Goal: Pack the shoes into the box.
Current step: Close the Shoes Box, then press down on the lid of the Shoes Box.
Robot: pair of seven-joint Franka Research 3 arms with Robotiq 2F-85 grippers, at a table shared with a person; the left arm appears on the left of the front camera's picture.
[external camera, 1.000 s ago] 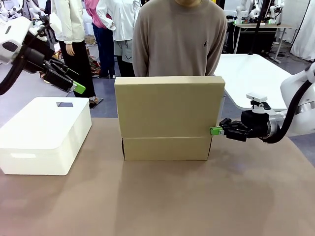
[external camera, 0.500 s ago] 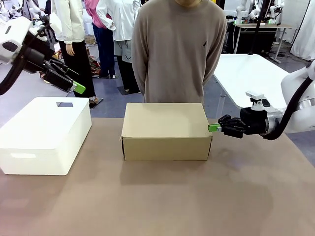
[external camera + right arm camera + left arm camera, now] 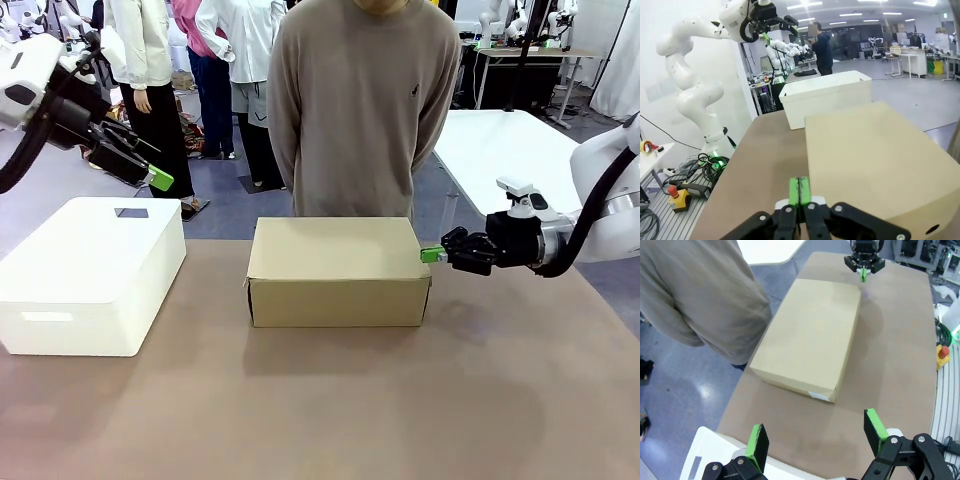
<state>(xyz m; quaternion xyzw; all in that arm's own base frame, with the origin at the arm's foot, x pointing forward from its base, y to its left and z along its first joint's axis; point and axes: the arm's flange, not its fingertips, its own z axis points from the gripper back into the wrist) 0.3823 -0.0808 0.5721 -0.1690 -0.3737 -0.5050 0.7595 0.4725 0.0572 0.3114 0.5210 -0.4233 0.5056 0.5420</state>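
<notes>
Box lid now down; right gripper at the box's end with pads pressed together, holding nothing.

A second ago the flap lid stood upright, hiding the person's waist; it now lies flat on the box [image 3: 338, 272], which sits shut at table centre with the person standing at its 12 o'clock. The right gripper [image 3: 432, 255], at the box's 3 o'clock, has shifted slightly and rests at the lid's upper corner, green pads together and empty. The left gripper [image 3: 158, 178] hangs at 10 o'clock above the white plastic box [image 3: 92, 275], jaws spread wide, unchanged. The shoes cannot be seen; judged from the closed lid, they are presumably inside and packing is at or near completion. Remaining check: lid seated flush along its front edge.
</notes>
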